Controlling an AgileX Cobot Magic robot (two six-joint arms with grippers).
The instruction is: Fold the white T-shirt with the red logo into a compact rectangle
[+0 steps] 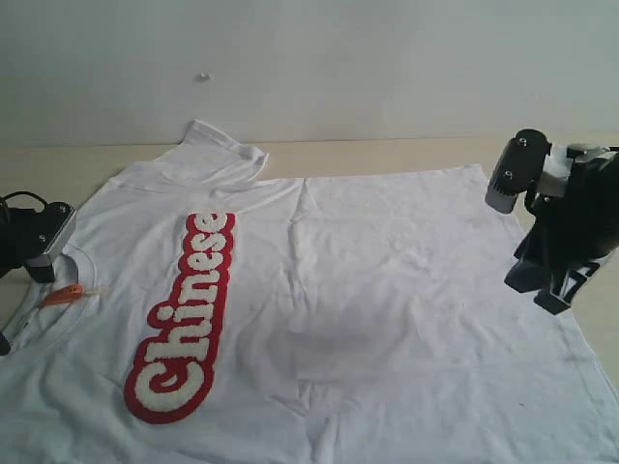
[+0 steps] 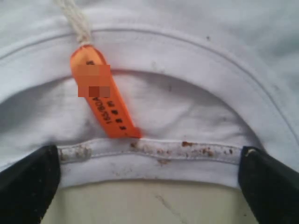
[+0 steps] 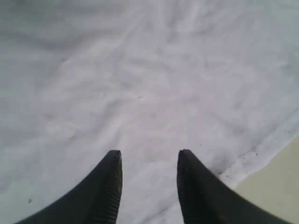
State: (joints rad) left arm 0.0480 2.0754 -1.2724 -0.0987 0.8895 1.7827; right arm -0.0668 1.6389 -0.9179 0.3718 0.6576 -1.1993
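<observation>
- the white t-shirt [image 1: 387, 290] lies spread flat and face up on the pale table [image 1: 387, 155]. its neck is at the left of the exterior view and its hem at the right.
- it looks like thin, soft, light cotton. i judge it will sag and wrinkle when lifted, so it needs two well-spaced grips and a slow drag.
- the red logo [image 1: 184, 319] is a thick, fuzzy strip, probably stiffer than the cloth. a fold line is better kept off it.
- good holds seem to be the ribbed collar [image 2: 154, 149] and the stitched hem [image 3: 252, 158], where the doubled cloth gives more to pinch.
- the left gripper [image 2: 149, 183] is spread wide, with one finger on each side of the collar edge and nothing clamped.
- the right gripper [image 3: 149, 161] is partly apart over plain cloth near the hem, with nothing between the tips. it does not touch.
- the logo reads "chinese" in white letters outlined in red.
- the orange tag [image 2: 105, 100] hangs from a white cord [image 2: 77, 21]. its small black print seems to read "165/80a", and part of it is blurred out.
- brown specks dot the collar seam.
</observation>
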